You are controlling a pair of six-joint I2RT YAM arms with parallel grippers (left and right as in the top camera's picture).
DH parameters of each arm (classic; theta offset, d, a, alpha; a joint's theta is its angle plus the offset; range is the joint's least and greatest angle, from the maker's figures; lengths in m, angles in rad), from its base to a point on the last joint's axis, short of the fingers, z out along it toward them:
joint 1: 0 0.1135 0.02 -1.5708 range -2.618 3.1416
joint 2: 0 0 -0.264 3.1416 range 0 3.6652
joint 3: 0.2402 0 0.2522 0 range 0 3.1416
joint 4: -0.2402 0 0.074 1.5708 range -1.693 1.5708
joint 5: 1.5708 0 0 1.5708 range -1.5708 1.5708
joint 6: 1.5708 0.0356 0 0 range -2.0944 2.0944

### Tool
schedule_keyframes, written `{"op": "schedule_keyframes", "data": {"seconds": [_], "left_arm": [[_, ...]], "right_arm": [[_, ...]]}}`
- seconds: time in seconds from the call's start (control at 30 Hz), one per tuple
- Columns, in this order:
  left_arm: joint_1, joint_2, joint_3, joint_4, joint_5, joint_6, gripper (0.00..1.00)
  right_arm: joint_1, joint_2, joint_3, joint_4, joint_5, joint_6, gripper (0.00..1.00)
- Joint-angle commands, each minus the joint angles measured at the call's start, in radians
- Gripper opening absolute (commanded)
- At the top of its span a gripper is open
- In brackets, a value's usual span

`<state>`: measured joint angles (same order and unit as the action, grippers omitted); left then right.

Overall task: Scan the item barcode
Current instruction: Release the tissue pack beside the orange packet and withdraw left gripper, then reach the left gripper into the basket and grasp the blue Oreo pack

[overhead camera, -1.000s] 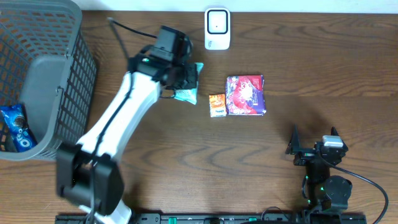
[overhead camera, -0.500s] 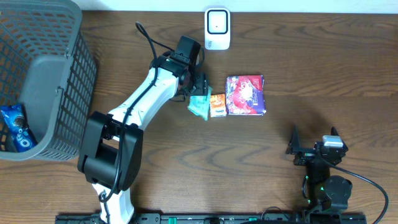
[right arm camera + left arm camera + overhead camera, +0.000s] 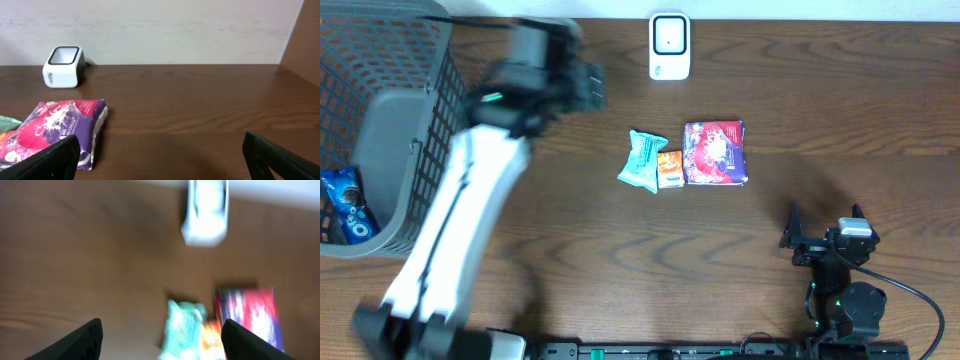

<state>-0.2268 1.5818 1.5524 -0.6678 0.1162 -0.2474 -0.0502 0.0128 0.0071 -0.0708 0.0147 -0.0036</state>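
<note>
A teal packet (image 3: 643,161) lies flat on the wooden table, touching a small orange packet (image 3: 669,168) and next to a purple-red pack (image 3: 716,152). The white scanner (image 3: 669,46) stands at the back edge. My left gripper (image 3: 585,88) is blurred, up and to the left of the items, open and empty. In the left wrist view the teal packet (image 3: 182,327), the purple-red pack (image 3: 250,312) and the scanner (image 3: 206,212) lie ahead of the left gripper (image 3: 161,345). My right gripper (image 3: 825,228) rests open at the front right, and the right wrist view shows the scanner (image 3: 64,66) and the pack (image 3: 60,127).
A grey mesh basket (image 3: 420,60) fills the left side, with a blue cookie pack (image 3: 345,205) inside it. The left arm stretches diagonally between the basket and the items. The table's back edge meets a white wall.
The left gripper carried the teal packet right, opened and left it beside the orange packet. It has since swung back left toward the basket. The right arm has not moved.
</note>
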Motion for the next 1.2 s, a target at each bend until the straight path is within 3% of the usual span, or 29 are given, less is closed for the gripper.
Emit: {"op": "schedule_keyframes", "data": {"seconds": [0.0, 0.17, 0.43, 0.73, 1.17], "left_arm": [[0.155, -0.153, 0.023, -0.003, -0.234, 0.060, 0.76], [0.398, -0.243, 0.023, -0.005, -0.375, 0.060, 0.76], [0.690, -0.155, 0.003, -0.038, -0.391, 0.050, 0.76], [0.797, 0.056, -0.002, -0.136, -0.438, 0.048, 0.77], [0.800, 0.308, -0.060, -0.180, -0.633, 0.048, 0.76]], "right_arm": [[0.005, -0.004, -0.002, -0.004, -0.005, 0.018, 0.99], [0.005, -0.004, -0.002, -0.004, -0.005, 0.018, 0.99], [0.005, -0.004, -0.002, -0.004, -0.005, 0.018, 0.99], [0.005, -0.004, -0.002, -0.004, -0.005, 0.017, 0.99], [0.005, -0.004, -0.002, -0.004, -0.005, 0.018, 0.99]]}}
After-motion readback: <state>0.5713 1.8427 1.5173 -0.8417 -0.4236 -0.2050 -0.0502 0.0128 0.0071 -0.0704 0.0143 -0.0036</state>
